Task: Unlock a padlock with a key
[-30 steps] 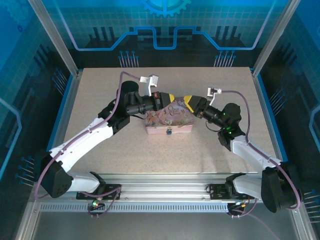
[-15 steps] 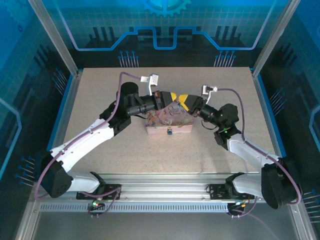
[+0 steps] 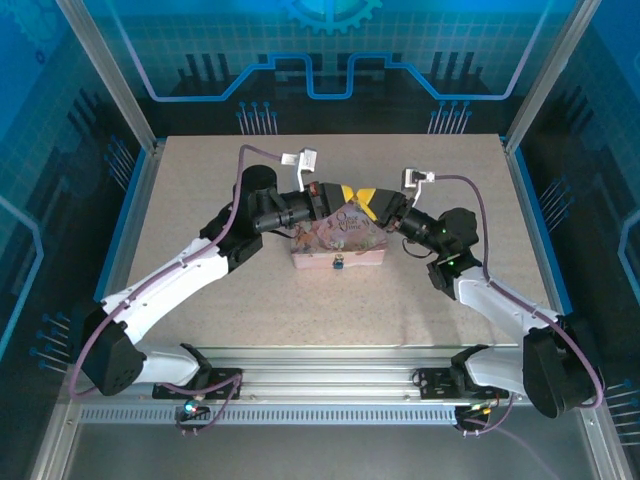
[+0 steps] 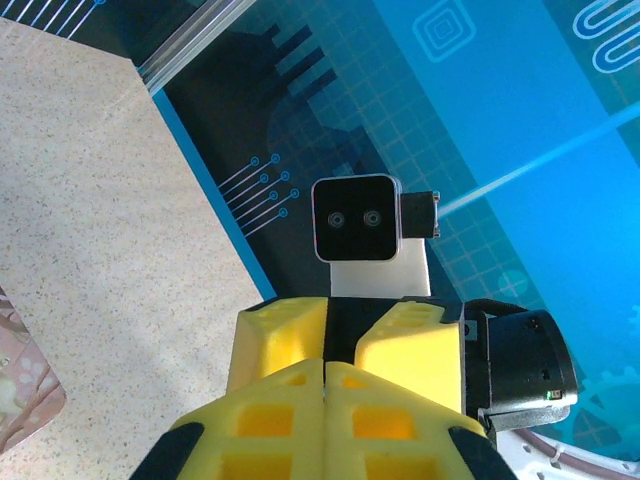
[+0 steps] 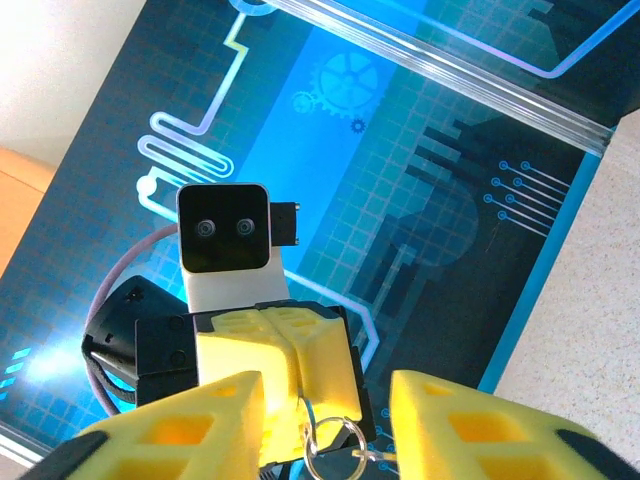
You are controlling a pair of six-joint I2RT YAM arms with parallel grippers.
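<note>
Right claw (image 3: 364, 197) slid left over the pink box (image 3: 345, 250), met left claw (image 3: 343, 193) tip-to-tip, and its fingers narrowed.

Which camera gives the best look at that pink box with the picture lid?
The top external view: the pink box lies on the table, lid and front face showing. The left wrist view catches just one corner; the right wrist camera faces the blue backdrop.
</note>
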